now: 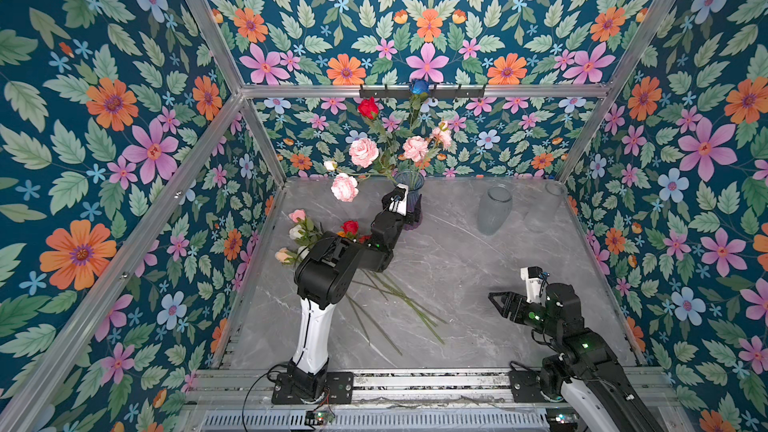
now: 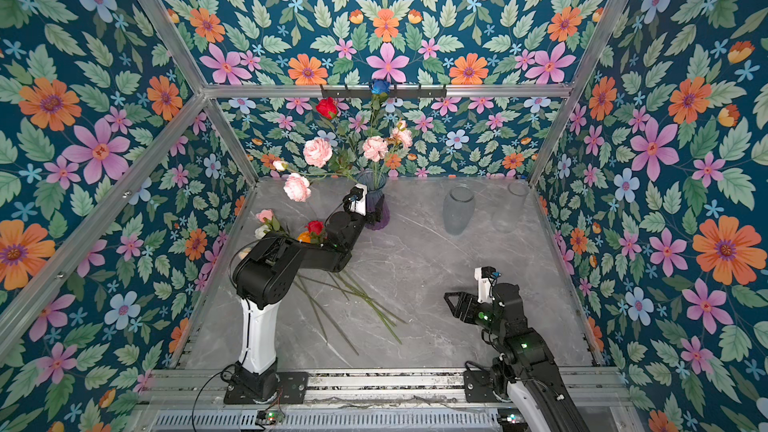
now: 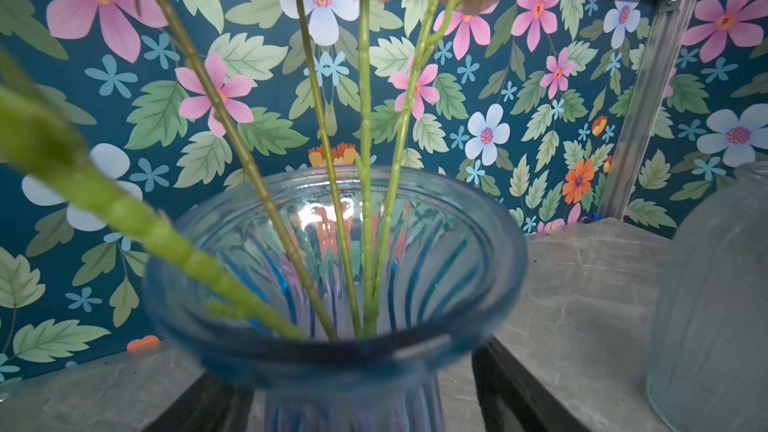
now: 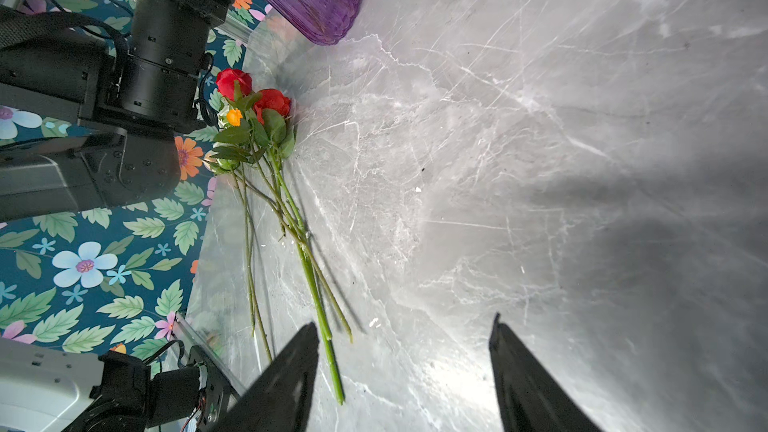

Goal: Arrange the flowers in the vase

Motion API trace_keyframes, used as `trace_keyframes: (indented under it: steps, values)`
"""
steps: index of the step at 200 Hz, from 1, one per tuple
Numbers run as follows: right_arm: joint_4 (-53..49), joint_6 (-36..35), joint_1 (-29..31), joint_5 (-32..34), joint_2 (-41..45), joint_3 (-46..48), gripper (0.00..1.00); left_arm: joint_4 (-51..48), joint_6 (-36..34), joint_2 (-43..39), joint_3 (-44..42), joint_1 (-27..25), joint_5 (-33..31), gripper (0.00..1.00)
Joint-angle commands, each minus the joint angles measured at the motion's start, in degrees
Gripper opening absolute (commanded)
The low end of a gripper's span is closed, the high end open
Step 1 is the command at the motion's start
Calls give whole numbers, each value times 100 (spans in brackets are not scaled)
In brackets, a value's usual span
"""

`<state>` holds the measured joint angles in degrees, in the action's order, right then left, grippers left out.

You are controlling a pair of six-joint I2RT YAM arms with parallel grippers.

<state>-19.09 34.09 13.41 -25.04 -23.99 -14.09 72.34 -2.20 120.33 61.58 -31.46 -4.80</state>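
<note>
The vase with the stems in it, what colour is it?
Ribbed blue glass vase, purple toward its base; clearest in the left wrist view.

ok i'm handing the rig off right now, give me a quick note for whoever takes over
Grippers: the left gripper is open, with its jaws on either side of the neck of the blue ribbed vase. Gaps show on both sides and it holds nothing. The right gripper is open and empty over the bare table.
Done: several flowers stand in the vase, among them pink carnations, a red rose and a blue rose.
Left: a loose bunch of red, orange, pink and pale blooms lies on the table, partly beneath the left arm. None of these is in the vase yet.
</note>
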Motion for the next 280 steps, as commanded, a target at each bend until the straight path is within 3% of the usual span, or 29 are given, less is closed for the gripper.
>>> trace_keyframes:
  steps: [1, 17, 36, 60, 108, 137, 280]
  values:
    - [151, -106, 4, -37, -14, -10, 67, 48, -83, 60, 129, 9, -125, 85]
    - [156, -106, 5, -45, -27, 0, 67, 63, -88, 112, 206, 9, -186, 99]
    - [169, -110, 4, -62, -51, -6, 67, -36, -57, 145, 328, 9, -213, 99]
    - [174, -111, 8, -84, -44, -2, 67, -231, -31, 206, 523, 4, -273, 96]
    - [138, -104, 4, -72, 35, 5, 67, -356, -44, 281, 662, 17, -285, 76]
    - [128, -104, 8, -63, 48, 12, 67, -323, -92, 247, 601, 31, -275, 69]
    - [143, -91, 2, -31, 19, 11, 67, -378, -246, -32, 155, 790, -109, 65]
